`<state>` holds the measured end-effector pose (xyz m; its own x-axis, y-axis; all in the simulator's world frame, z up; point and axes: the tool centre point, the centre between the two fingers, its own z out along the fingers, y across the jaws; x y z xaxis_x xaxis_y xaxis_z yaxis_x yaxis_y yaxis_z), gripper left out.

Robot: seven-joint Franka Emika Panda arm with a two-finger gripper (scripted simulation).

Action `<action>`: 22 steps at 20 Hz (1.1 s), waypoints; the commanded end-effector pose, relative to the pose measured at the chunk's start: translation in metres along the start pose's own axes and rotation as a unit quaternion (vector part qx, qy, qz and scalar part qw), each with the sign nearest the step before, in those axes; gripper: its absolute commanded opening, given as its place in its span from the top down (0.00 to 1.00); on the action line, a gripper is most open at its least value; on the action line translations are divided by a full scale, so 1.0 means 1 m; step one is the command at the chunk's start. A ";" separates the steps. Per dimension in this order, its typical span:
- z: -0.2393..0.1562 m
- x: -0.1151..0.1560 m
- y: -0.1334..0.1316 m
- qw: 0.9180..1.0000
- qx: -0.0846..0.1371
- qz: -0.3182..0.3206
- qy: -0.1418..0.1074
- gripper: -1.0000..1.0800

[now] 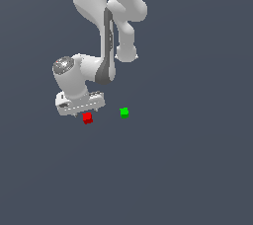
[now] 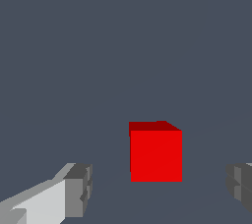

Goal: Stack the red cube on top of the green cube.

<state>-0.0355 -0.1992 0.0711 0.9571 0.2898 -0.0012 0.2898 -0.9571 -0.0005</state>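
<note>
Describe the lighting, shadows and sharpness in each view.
Exterior view: flat, even light, no cast shadows under the red cube or green cube; edges slightly soft. Wrist view: crisp, the red cube's side face shaded darker than its top; the open gripper's fingers plain grey, no glare.

Lighting was even and flat in both views. No cast shadows showed on the table (image 1: 197, 169). The red cube (image 2: 156, 155) had a darker side face. Renders were sharp, without glare, blur or edge distortion.
</note>
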 end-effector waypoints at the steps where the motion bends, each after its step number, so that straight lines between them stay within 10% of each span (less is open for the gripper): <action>1: 0.001 0.000 0.003 1.000 0.000 -0.003 0.001 0.04; 21: 0.051 0.001 0.004 1.000 0.000 -0.003 0.001 0.04; 22: 0.051 0.001 0.004 1.000 0.000 -0.003 0.001 1.00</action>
<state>-0.0344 -0.2023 0.0203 0.9553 0.2956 -0.0010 0.2956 -0.9553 -0.0008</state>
